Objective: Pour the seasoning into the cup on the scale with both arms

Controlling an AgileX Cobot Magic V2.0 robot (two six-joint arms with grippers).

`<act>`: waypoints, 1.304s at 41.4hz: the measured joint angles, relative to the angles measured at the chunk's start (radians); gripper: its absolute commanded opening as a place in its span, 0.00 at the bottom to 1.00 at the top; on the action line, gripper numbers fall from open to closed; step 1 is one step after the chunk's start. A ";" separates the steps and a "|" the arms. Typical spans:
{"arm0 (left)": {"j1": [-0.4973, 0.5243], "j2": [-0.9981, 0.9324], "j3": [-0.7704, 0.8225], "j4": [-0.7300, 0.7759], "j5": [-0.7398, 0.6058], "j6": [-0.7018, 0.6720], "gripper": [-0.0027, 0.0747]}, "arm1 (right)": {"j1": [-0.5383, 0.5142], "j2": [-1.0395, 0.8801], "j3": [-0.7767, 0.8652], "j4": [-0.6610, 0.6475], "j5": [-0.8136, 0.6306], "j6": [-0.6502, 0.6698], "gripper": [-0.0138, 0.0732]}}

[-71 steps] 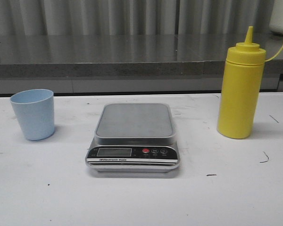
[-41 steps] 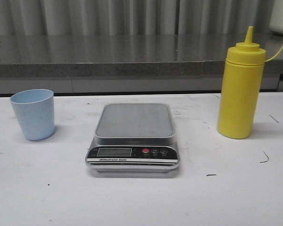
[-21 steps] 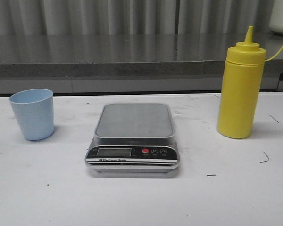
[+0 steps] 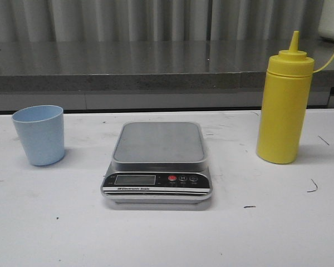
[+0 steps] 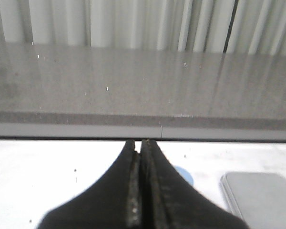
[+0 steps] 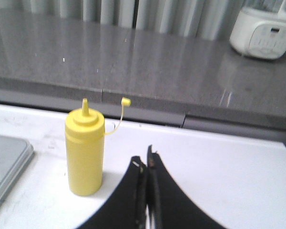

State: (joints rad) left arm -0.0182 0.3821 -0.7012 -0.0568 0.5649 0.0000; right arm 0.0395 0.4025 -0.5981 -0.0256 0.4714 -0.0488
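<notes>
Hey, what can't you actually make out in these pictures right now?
- Cup: left wrist view, mostly hidden behind the shut left gripper.
- Scale: right wrist view, cut off by the frame edge.
- Scale display: front view, reading too small.
- Bottle contents: opaque yellow wall.
- Both arms: absent from front view.

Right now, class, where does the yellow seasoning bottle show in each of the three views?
Front view: seasoning bottle upright on the table, right of the scale.
Left wrist view: not in it.
Right wrist view: bottle upright beside the scale's corner.
Shared landmark: the grey counter behind the table.
</notes>
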 measured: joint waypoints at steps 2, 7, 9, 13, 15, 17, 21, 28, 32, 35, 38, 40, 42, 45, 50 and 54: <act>0.000 0.026 0.007 0.000 0.021 0.000 0.01 | 0.000 0.036 -0.002 0.000 0.021 0.000 0.08; 0.000 0.069 0.027 0.000 0.043 0.000 0.01 | 0.000 0.106 -0.002 0.000 0.055 0.000 0.08; 0.000 0.083 0.033 0.000 0.045 0.000 0.01 | 0.000 0.130 -0.002 0.000 0.064 0.000 0.08; 0.000 0.105 0.041 0.000 0.059 0.000 0.01 | 0.000 0.170 -0.002 0.000 0.084 0.000 0.08; 0.000 0.118 0.042 0.000 0.059 0.000 0.01 | 0.000 0.192 -0.002 0.000 0.091 0.000 0.09; 0.000 0.126 0.042 0.000 0.059 0.000 0.01 | 0.000 0.208 -0.002 0.000 0.100 0.000 0.09; 0.000 0.140 0.042 0.000 0.059 0.000 0.12 | 0.000 0.231 -0.002 0.000 0.103 0.000 0.20; 0.000 0.152 0.042 0.000 0.057 0.000 0.54 | 0.000 0.251 -0.002 0.000 0.103 0.000 0.57; 0.000 0.156 0.042 0.000 0.043 0.000 0.64 | 0.000 0.251 -0.002 0.000 0.103 0.000 0.71; 0.000 0.167 0.042 0.000 0.038 0.000 0.64 | 0.000 0.251 -0.002 0.000 0.103 0.000 0.73; 0.000 0.192 0.038 0.000 0.038 0.000 0.63 | 0.000 0.251 -0.002 -0.002 0.103 0.000 0.72; 0.000 0.218 0.026 0.000 0.049 0.000 0.63 | 0.000 0.251 -0.002 -0.002 0.103 0.000 0.72; 0.000 0.245 0.012 0.000 0.064 0.000 0.63 | 0.000 0.251 -0.002 -0.004 0.103 0.000 0.72; -0.011 0.305 -0.025 0.000 0.094 0.000 0.63 | 0.000 0.251 -0.002 -0.004 0.103 0.000 0.72; -0.051 0.416 -0.097 0.000 0.149 0.000 0.63 | 0.000 0.251 -0.002 -0.004 0.106 0.000 0.72; -0.086 0.518 -0.163 0.000 0.190 0.000 0.63 | 0.000 0.251 -0.002 -0.004 0.106 0.000 0.72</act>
State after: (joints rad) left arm -0.1044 0.8999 -0.8639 -0.0568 0.7550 0.0000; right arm 0.0395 0.6533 -0.5996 -0.0296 0.5770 -0.0488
